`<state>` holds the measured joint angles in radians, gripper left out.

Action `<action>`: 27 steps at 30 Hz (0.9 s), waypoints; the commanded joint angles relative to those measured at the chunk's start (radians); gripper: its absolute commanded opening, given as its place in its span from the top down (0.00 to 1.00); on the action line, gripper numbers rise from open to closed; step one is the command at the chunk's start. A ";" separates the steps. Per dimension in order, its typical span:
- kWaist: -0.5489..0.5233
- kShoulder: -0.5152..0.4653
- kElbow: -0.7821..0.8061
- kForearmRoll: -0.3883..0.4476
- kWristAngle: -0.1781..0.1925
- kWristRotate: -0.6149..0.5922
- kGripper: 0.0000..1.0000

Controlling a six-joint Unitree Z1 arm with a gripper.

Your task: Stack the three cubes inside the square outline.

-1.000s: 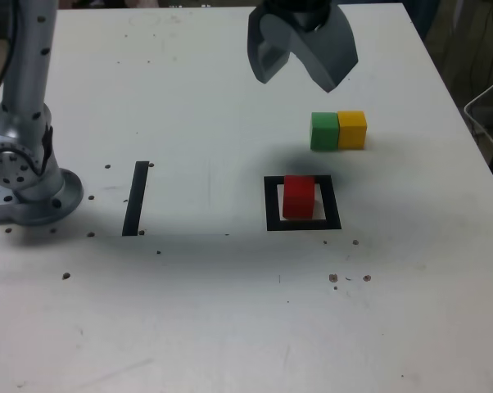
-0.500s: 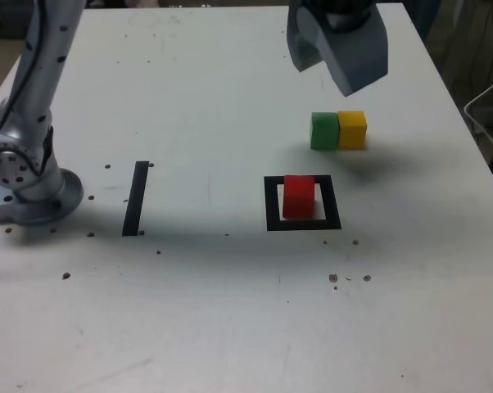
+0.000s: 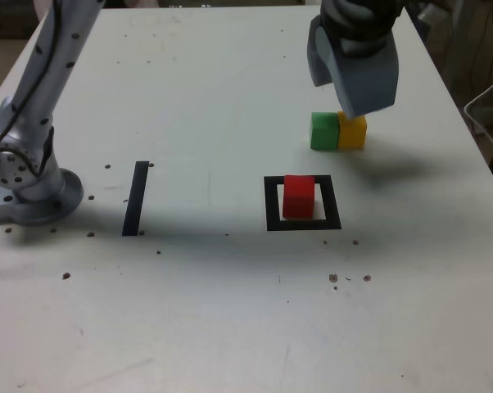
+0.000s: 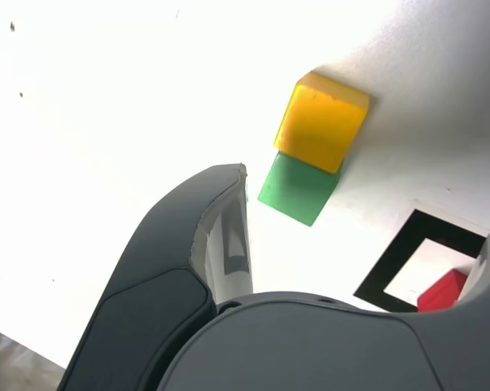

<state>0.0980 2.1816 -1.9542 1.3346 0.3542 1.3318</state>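
Red cube point(image 3: 298, 196) sits inside the square outline point(image 3: 303, 223) on the white tabletop point(image 3: 214, 311); green cube point(image 3: 323, 131) and yellow cube point(image 3: 353, 133) touch side by side beyond it; the gripper point(image 3: 353, 70) hangs above the yellow one, jaws spread wide and grasping nothing.

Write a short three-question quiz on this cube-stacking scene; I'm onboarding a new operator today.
1. True or false: the red cube sits inside the square outline.
2. Which cube touches the green cube: A red, B yellow, C none?
3. Is the gripper open or shut, and does it hold anything?

Key
1. True.
2. B, the yellow cube beside it.
3. Open, above the yellow cube, holding nothing.
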 commanded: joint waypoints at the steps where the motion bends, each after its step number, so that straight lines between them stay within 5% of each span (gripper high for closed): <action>1: -0.001 0.008 0.000 -0.021 0.007 0.011 0.02; 27: 0.029 0.065 0.074 -0.215 0.093 0.035 0.11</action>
<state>0.1260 2.2433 -1.8864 1.1313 0.4441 1.3649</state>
